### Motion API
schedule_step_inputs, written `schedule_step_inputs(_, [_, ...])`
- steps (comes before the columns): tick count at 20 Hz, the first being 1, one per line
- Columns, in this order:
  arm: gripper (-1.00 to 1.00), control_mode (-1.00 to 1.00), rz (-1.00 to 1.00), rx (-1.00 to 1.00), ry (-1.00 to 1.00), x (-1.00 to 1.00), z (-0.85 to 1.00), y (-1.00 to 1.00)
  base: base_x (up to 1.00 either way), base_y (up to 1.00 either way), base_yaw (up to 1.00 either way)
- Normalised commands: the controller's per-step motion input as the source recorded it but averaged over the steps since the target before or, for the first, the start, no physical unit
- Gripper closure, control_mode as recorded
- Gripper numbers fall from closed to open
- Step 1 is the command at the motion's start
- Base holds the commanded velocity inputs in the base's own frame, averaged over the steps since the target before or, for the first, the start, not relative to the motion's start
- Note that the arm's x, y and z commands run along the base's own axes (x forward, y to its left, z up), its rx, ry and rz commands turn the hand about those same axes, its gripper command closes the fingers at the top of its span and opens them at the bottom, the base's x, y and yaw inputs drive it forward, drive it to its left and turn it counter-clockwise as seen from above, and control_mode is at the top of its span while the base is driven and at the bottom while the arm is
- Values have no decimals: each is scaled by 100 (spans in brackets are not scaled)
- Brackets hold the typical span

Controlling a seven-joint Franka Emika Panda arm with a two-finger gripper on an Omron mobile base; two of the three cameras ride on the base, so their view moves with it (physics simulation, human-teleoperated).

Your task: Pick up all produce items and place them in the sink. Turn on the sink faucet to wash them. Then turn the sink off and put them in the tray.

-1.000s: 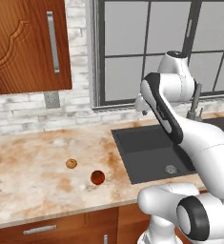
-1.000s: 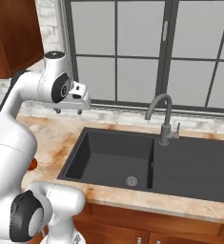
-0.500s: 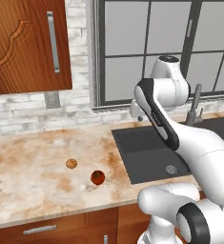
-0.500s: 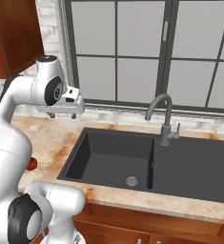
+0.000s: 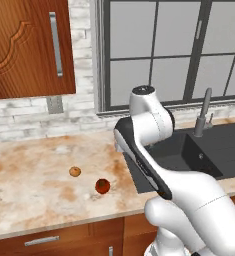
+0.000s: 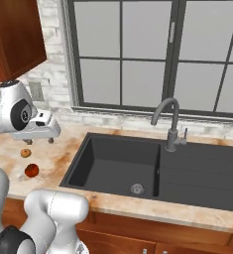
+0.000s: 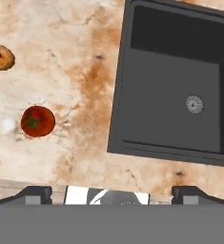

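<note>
Left of the sink: we saw both pieces of produce lying on the bare counter (image 5: 34,185), none yet in the basin.
Tomato: the red tomato (image 7: 37,121) sat at the left edge of the hand view, a little below the middle; in the left base view it (image 5: 102,186) lay just left of centre, lower down.
Smaller ball: the orange-tan ball (image 7: 1,57) lay in the upper left of the hand view, near the tomato but not touching it; in the right base view it (image 6: 25,153) sat just above the tomato (image 6: 31,170) at the left edge.
Hand: the gripper (image 7: 111,193) hung above the counter strip beside the sink's left rim, its jaws standing wide apart and holding nothing; in the right base view it (image 6: 38,140) showed at left, above the produce.
Key relation: we judged the tomato the nearer piece, lying toward the left of the hand view from the fingertips, so the reach would have to go that way and down.
Long axis: both pieces looked round, so we saw no preferred grip direction.
Sink: the dark sink (image 7: 132,86) filled the upper right of the hand view, drain (image 7: 194,104) visible, basin empty.
Faucet: the grey tap (image 6: 170,124) stood behind the basin, well apart from the hand.
Obstacles: we saw nothing standing between hand and tomato.
Tray: we could not place it.
</note>
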Motion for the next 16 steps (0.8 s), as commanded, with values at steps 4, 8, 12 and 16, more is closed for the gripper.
schedule_step_inputs(4, [-100,-100,0,-9,14,-37,-42,62,0,0,0])
schedule_step_inputs(8, [-100,-100,0,-9,20,-12,-40,62,0,0,0])
schedule_step_inputs(12, [-100,-100,0,-9,22,0,-40,63,0,0,0])
schedule_step_inputs(16, [-100,-100,2,-8,17,0,-41,54,0,0,0])
